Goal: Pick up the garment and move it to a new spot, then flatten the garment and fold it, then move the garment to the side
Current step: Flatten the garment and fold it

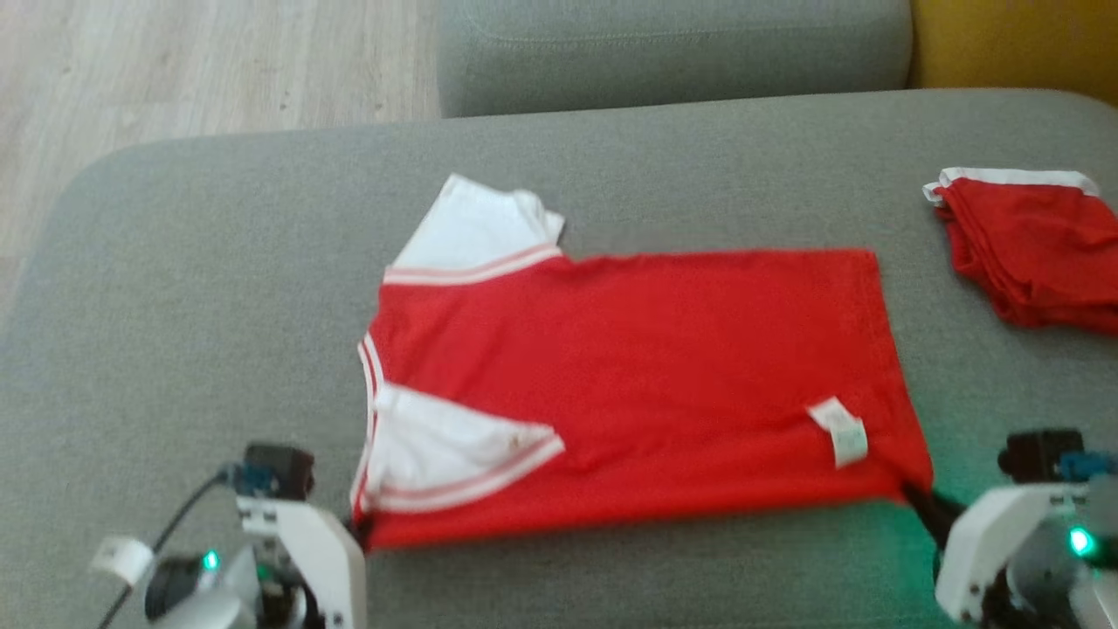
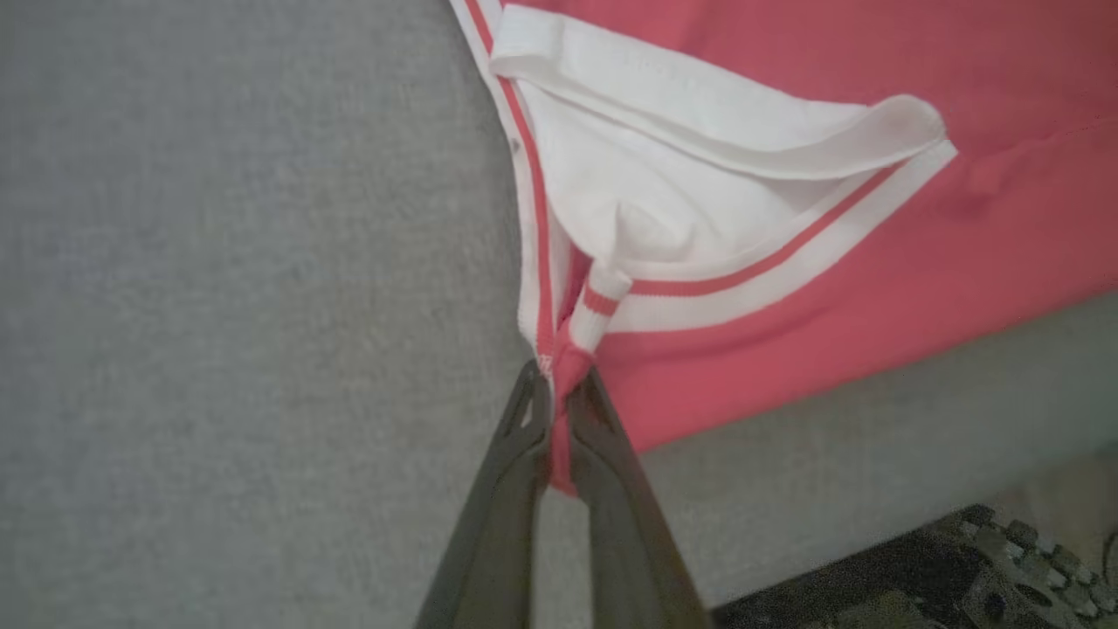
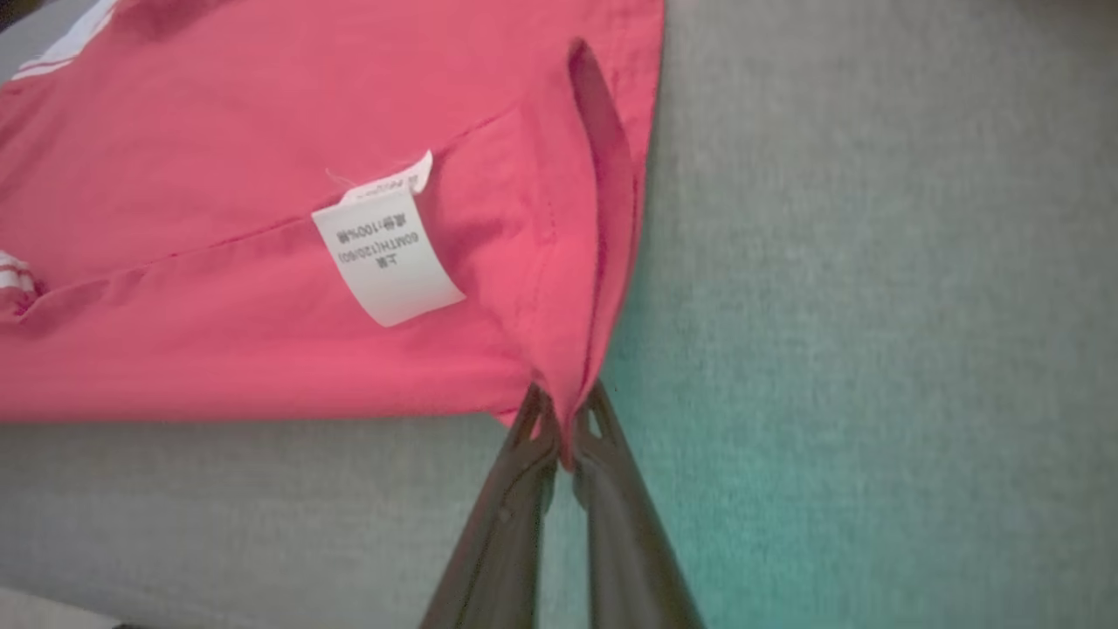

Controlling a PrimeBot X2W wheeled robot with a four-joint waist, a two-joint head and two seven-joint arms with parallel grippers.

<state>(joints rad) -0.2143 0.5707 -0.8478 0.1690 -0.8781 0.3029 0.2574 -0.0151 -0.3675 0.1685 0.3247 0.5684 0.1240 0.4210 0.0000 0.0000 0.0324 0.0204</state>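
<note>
Head view: the red cotton shirt with white striped sleeves (image 1: 629, 376) lies flat on the grey fabric cushion (image 1: 218, 306). The left gripper (image 2: 559, 384) is clamped on its near shoulder corner, the right gripper (image 3: 563, 404) on its near hem corner. The fold looks in hand; next, both corners need letting go.

The white label (image 3: 387, 262) on the red garment (image 3: 218, 175) reads "60MTH(120/60)" and "100%".

The shirt (image 1: 646, 376) is red with white sleeves (image 1: 437, 445) edged in red-and-white stripes; its care label (image 1: 840, 431) is white; the sofa (image 1: 175, 288) is grey.
</note>
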